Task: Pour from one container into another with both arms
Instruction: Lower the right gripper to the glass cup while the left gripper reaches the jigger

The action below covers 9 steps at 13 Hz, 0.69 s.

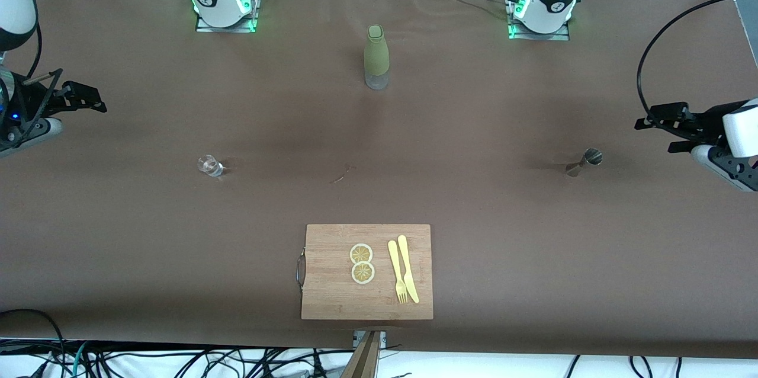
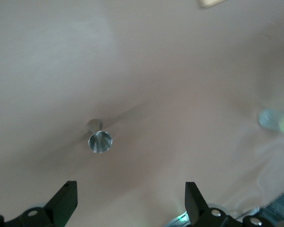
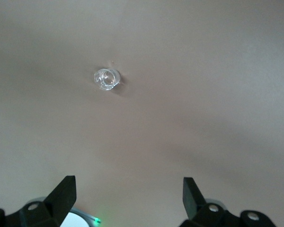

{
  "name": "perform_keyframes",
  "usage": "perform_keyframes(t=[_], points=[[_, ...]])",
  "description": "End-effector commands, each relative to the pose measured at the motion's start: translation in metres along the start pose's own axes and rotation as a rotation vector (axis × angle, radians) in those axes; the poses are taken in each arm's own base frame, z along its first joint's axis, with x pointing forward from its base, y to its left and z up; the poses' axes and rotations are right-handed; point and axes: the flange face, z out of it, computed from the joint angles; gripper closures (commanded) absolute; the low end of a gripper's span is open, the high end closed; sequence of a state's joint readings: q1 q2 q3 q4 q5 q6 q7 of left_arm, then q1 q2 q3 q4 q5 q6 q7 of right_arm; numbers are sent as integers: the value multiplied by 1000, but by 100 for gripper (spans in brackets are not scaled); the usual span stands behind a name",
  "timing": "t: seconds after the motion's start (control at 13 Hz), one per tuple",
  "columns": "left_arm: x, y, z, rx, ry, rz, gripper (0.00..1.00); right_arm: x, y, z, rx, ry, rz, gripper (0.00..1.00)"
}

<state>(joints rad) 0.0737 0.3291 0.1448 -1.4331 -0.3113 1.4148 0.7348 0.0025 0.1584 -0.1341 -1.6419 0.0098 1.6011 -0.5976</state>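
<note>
One tiny clear glass cup (image 1: 209, 165) stands upright on the brown table (image 1: 474, 218) toward the right arm's end. One small silvery metal jigger (image 1: 584, 162) stands toward the left arm's end, well apart from the cup. One tall olive-green bottle (image 1: 376, 57) stands between the two arm bases. Nearest the front camera lies one wooden cutting board (image 1: 331, 289) carrying two lemon slices (image 1: 362, 262), one yellow fork (image 1: 397, 271) and one yellow knife (image 1: 408, 268).

Two grippers hang in the air, both empty. The right gripper (image 3: 128, 196) hovers over the table's edge near the cup, jaws spread wide. The left gripper (image 2: 131, 201) hovers near the jigger, jaws likewise spread wide.
</note>
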Motion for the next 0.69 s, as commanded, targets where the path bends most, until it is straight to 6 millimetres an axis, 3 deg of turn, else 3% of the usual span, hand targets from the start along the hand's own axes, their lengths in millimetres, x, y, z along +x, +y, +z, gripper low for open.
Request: perform_keyframes(t=[0.0, 0.15, 0.38, 0.62], points=[[-30, -46, 42, -138, 92, 237, 0, -2, 12, 20, 13, 44, -157, 0], [-44, -82, 76, -225, 182, 402, 0, 7, 31, 49, 108, 140, -301, 0], [-70, -115, 111, -289, 321, 602, 0, 16, 58, 107, 253, 218, -460, 0], [-91, -149, 167, -343, 510, 765, 0, 25, 77, 172, 385, 324, -605, 0]])
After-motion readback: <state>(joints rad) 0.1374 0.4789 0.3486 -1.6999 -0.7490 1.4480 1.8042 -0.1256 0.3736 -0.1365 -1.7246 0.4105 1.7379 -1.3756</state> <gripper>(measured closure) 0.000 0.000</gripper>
